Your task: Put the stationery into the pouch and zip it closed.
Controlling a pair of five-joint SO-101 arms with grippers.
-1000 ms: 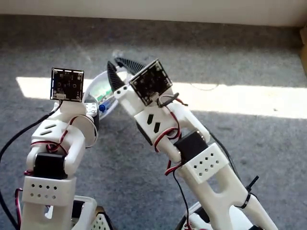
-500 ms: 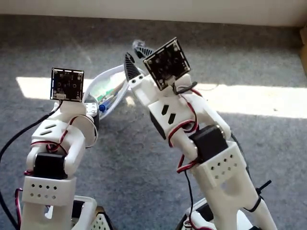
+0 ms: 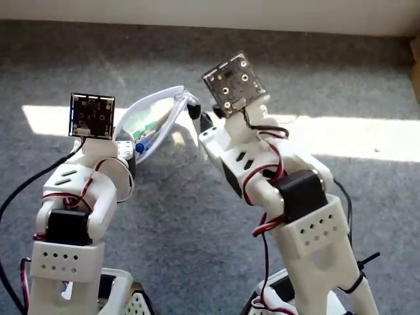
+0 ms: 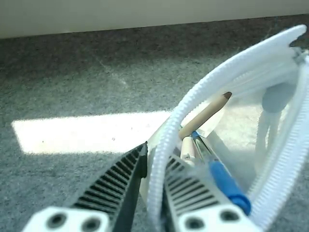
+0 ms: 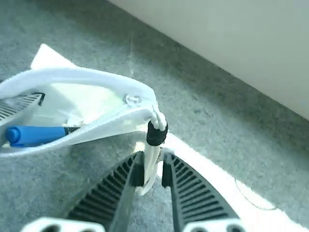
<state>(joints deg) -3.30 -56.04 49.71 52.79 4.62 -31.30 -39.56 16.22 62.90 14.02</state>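
A clear pouch [image 3: 152, 115] with a white zipper hangs between the two arms, its mouth open. Inside lie a blue pen [image 4: 227, 186] and a wooden pencil [image 4: 207, 113]; the blue pen [image 5: 34, 135] also shows in the right wrist view. My left gripper [image 4: 154, 154] is shut on the pouch's zipper edge [image 4: 161, 145] at one end. At the other end my right gripper [image 5: 153, 157] is part open around the white pull cord [image 5: 150, 166] just below the black zipper slider [image 5: 157, 133]. In the high view the right gripper [image 3: 195, 111] sits at the pouch's right tip.
Grey carpet [image 3: 170, 216] covers the floor, crossed by a bright sunlit strip [image 3: 354, 138]. A pale wall [image 3: 262, 13] runs along the far side. A thin cable [image 3: 282, 119] lies on the carpet to the right of the arms.
My right arm has swung from over the pouch to its right end, and its part-open fingers are now around the zipper pull. The pouch's rim now stands raised and stretched. The left arm kept still.
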